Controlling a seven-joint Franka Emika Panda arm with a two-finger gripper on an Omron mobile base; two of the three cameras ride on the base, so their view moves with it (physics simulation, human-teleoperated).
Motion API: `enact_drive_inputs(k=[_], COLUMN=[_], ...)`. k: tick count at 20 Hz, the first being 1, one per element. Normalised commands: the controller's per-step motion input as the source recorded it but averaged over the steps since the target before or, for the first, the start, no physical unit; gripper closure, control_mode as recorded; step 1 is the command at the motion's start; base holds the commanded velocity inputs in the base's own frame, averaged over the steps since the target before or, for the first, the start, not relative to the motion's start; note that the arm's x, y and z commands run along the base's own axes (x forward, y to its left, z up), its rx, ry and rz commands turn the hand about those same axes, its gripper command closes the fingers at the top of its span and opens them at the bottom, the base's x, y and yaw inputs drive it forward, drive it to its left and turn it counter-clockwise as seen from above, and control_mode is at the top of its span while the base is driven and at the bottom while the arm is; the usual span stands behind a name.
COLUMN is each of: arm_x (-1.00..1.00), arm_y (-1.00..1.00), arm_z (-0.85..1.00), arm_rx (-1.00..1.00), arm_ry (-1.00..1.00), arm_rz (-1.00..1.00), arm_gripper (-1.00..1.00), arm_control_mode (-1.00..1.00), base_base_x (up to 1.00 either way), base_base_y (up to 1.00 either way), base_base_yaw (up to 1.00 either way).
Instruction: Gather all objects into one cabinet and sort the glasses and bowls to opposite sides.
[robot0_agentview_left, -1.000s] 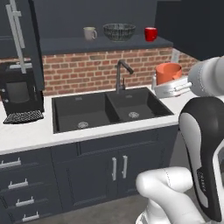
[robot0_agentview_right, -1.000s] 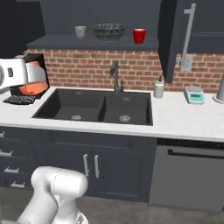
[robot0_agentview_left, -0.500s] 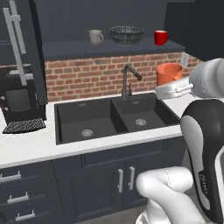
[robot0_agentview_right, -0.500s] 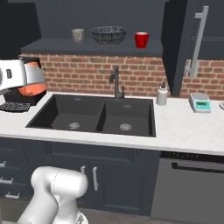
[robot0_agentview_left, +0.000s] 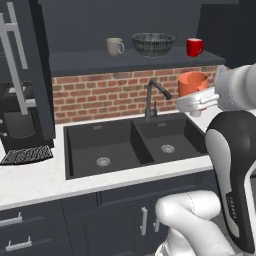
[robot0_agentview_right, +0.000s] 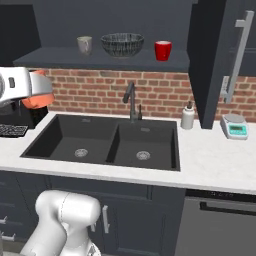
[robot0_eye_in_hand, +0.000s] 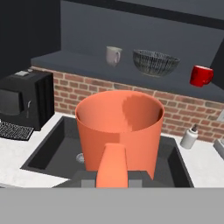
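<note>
Left base view: gripper (robot0_agentview_left: 196, 100) at 3 o'clock, closed on the orange cup (robot0_agentview_left: 192, 83), held upright above the sink (robot0_agentview_left: 132, 145).
Right base view: cabinet shelf (robot0_agentview_right: 107, 58) at 12 o'clock carries beige mug (robot0_agentview_right: 84, 44), patterned bowl (robot0_agentview_right: 122, 44), red mug (robot0_agentview_right: 162, 50).
Hand view: orange cup at centre, rim up.

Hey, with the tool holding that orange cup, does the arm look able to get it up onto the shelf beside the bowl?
Probably yes. The tool is shut on the orange cup, already raised near shelf height. The cabinet front stands open, with bare gaps between beige mug, bowl and red mug.
</note>
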Motion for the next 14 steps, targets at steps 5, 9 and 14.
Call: enact_drive_inputs(k=[5, 9, 14], arm_x=[0.00, 0.00, 0.00], arm_y=[0.00, 0.00, 0.00], arm_z=[0.00, 0.00, 0.00], arm_rx=[0.00, 0.00, 0.00], arm_ry=[0.00, 0.00, 0.00], arm_rz=[0.00, 0.00, 0.00], arm_gripper=[1.00, 1.00, 1.00], arm_control_mode=[1.00, 1.00, 1.00], base_base_x=[0.32, 0.31, 0.27], base_base_y=[0.05, 0.08, 0.06], base_base_yaw=[0.02, 0.01, 0.00])
